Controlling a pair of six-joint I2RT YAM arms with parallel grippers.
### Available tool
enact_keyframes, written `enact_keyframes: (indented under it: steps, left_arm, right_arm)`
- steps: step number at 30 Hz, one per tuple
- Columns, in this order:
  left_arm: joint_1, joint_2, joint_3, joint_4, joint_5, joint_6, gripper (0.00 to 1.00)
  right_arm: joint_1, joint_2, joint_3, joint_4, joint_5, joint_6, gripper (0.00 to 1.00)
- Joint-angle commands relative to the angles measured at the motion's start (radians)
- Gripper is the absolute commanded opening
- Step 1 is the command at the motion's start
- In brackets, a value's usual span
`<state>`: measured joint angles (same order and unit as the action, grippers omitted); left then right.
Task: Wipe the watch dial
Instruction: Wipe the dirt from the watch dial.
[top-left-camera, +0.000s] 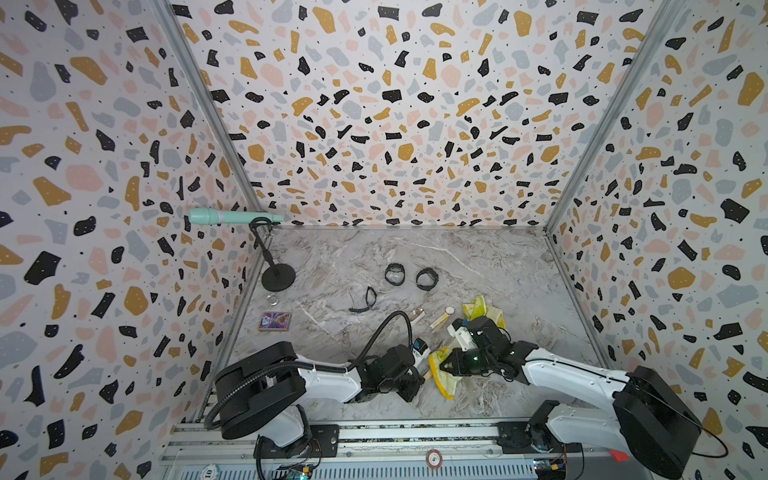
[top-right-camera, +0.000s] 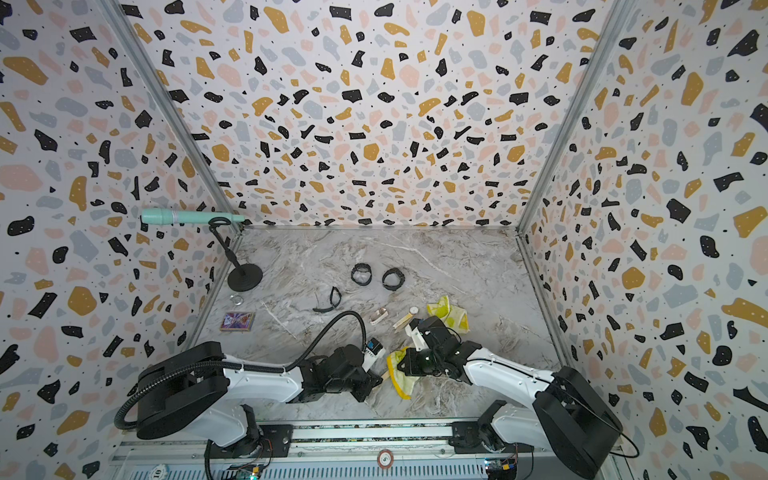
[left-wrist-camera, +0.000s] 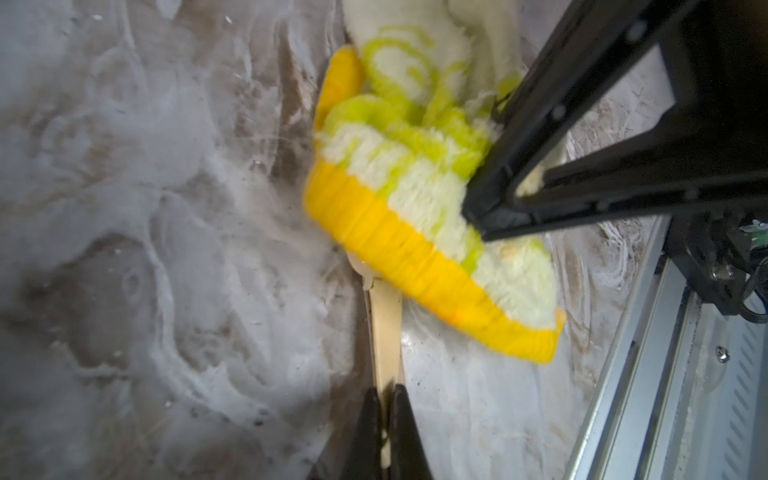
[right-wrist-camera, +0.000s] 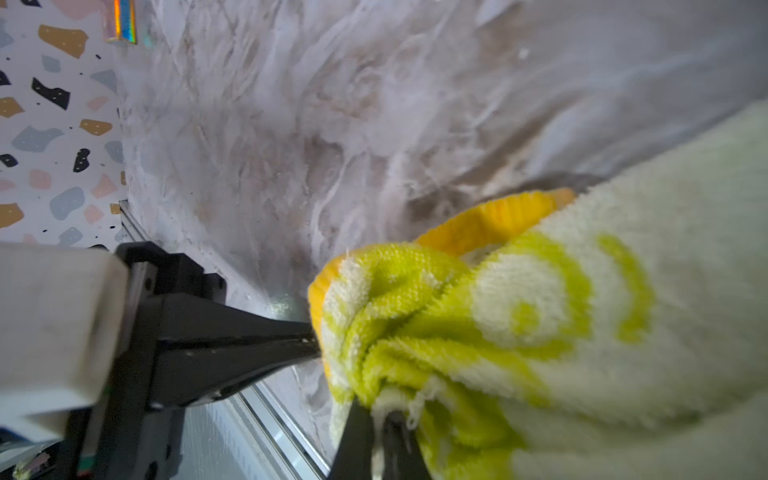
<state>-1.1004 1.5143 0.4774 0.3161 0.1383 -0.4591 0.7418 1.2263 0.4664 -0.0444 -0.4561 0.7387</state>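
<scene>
In the left wrist view my left gripper (left-wrist-camera: 384, 392) is shut on the beige strap (left-wrist-camera: 386, 328) of a watch that lies on the marble table (top-left-camera: 478, 257). The watch dial is hidden under a yellow-and-green terry cloth (left-wrist-camera: 415, 232); only the strap end by the case shows. My right gripper (right-wrist-camera: 380, 415) is shut on a bunched fold of that cloth (right-wrist-camera: 519, 324) and holds it down over the watch. In both top views the two grippers meet at the cloth (top-left-camera: 444, 374) (top-right-camera: 401, 376) near the table's front.
A second beige-strapped watch (top-left-camera: 444, 318), the far end of the yellow-and-green cloth (top-left-camera: 484, 309), a small metal piece (top-left-camera: 417, 314), two black bands (top-left-camera: 395, 274) (top-left-camera: 427, 278) and a black strap (top-left-camera: 365, 300) lie further back. A mint microphone on a stand (top-left-camera: 278, 279) and a card (top-left-camera: 274, 321) are at the left. The rail (top-left-camera: 374, 432) borders the front.
</scene>
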Motion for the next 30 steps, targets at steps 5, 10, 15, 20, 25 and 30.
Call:
enact_keyframes:
  steps: [5,10,15,20,25,30]
  left_arm:
    - [-0.007,0.031,-0.012,-0.04,0.027,0.008,0.0]
    - [-0.008,0.025,-0.019,-0.038,0.026,0.003,0.0]
    - [-0.006,0.02,-0.026,-0.037,0.024,-0.002,0.0]
    - [-0.006,0.014,-0.03,-0.039,0.024,-0.003,0.0]
    - [-0.006,0.017,-0.037,-0.04,0.025,-0.003,0.0]
    - [-0.006,0.033,-0.026,-0.043,0.037,0.006,0.0]
  right_arm:
    - [0.012,0.09,0.055,0.109,0.007,-0.004,0.0]
    - [-0.013,0.185,0.038,0.161,-0.002,-0.011,0.0]
    - [-0.017,0.224,0.018,0.129,0.052,-0.009,0.0]
    - [-0.073,0.195,-0.066,0.108,0.078,0.0,0.0]
    - [-0.172,0.102,-0.126,0.041,0.082,-0.046,0.0]
    - [-0.258,-0.03,-0.132,-0.077,0.062,-0.113,0.0]
